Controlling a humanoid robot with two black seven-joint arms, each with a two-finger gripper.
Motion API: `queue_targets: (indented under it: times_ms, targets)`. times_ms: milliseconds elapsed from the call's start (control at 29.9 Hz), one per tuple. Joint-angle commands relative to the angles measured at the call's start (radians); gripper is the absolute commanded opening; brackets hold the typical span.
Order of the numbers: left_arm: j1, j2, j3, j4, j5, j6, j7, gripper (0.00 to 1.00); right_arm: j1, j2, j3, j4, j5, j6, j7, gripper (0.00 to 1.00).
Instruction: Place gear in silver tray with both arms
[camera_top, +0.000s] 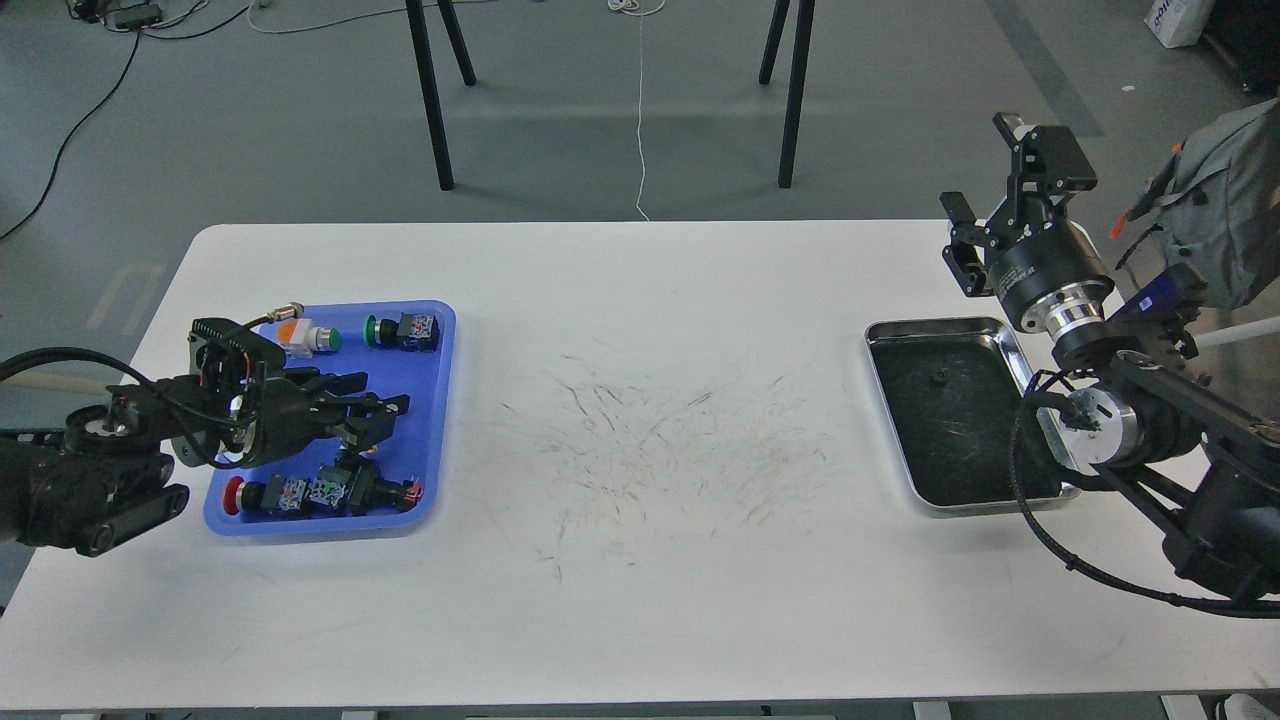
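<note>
The silver tray (940, 325) lies at the table's right side, its dark scratched bottom showing. A small dark gear (938, 376) lies on that bottom, near the far middle. My right gripper (985, 178) is raised behind the tray's far right corner, pointing up and away, open and empty. My left gripper (380, 393) is open, low over the middle of the blue plastic tray (440, 400) at the left, with nothing between its fingers.
The blue tray holds several push-button switches: an orange and green one (308, 337), a green one (402, 330), and a red-capped one (320, 493) along its near edge. Black table legs (432, 100) stand behind the table. A grey bag (1225, 210) hangs at far right.
</note>
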Motion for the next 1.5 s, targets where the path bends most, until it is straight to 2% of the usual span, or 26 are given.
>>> queue_targets:
  times_ms: [0, 401, 1003, 1471]
  targets:
    - [0.003, -0.001, 0.006, 0.003, 0.002, 0.003, 0.0, 0.65, 0.0, 0.0, -0.002, 0.0, -0.001, 0.0, 0.0, 0.95]
    - [0.001, 0.01, 0.008, 0.004, 0.002, 0.012, 0.0, 0.56, 0.0, 0.016, -0.004, -0.001, -0.005, 0.0, 0.0, 0.95]
    - [0.009, 0.016, 0.009, 0.001, 0.037, 0.031, 0.0, 0.55, 0.0, 0.028, -0.009, -0.014, -0.009, 0.0, 0.0, 0.95]
    - [0.019, 0.011, 0.011, 0.017, 0.035, 0.031, 0.0, 0.41, 0.0, 0.029, -0.01, -0.014, -0.009, 0.0, 0.0, 0.95]
